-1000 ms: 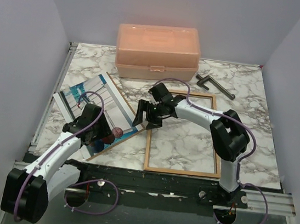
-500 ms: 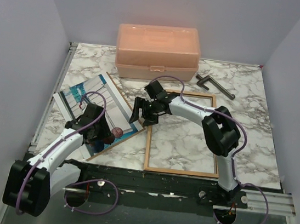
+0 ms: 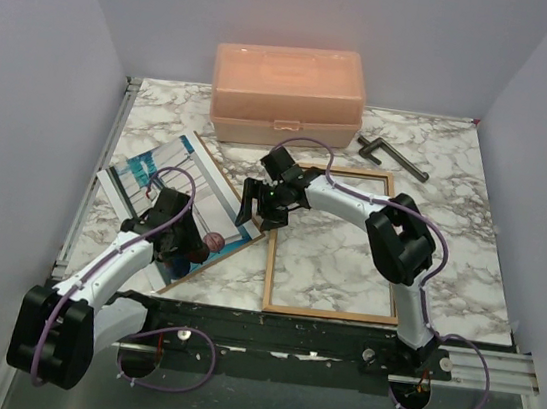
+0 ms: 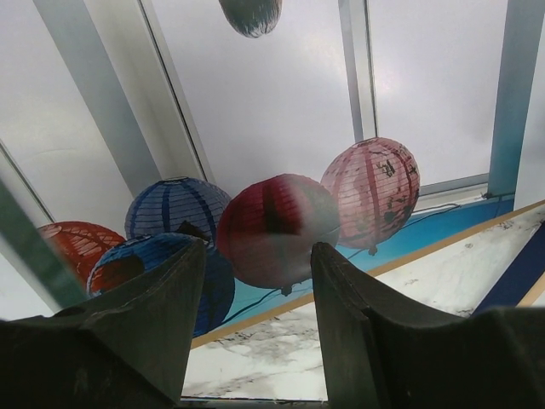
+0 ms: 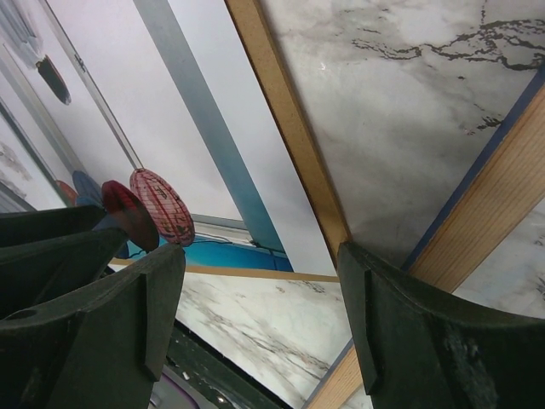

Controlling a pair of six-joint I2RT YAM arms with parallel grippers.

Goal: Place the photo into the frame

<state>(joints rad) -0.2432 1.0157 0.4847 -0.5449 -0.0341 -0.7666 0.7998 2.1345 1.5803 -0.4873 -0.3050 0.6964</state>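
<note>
The photo (image 3: pixel 196 179) lies picture-up by the desk's (image 3: pixel 453 218) left edge, and the frame (image 3: pixel 330 314) lies tan back up along the near edge, right of centre. Left pincer (image 4: pixel 253 260) and right pincer (image 5: pixel 264 264) hang released, jaws parted, over the photo's near corners

The marble-patterned table (image 3: pixel 441 156) carries four things. A peach plastic box (image 3: pixel 286 93) stands at the far edge, left of centre. A dark metal handle (image 3: pixel 391 157) lies just right of it, toward the far right corner. The frame (image 3: pixel 339 316) lies flat, tan side up, near the near edge, marble showing through its opening. The photo (image 3: pixel 173 166) lies picture up and askew on the left side.
</note>
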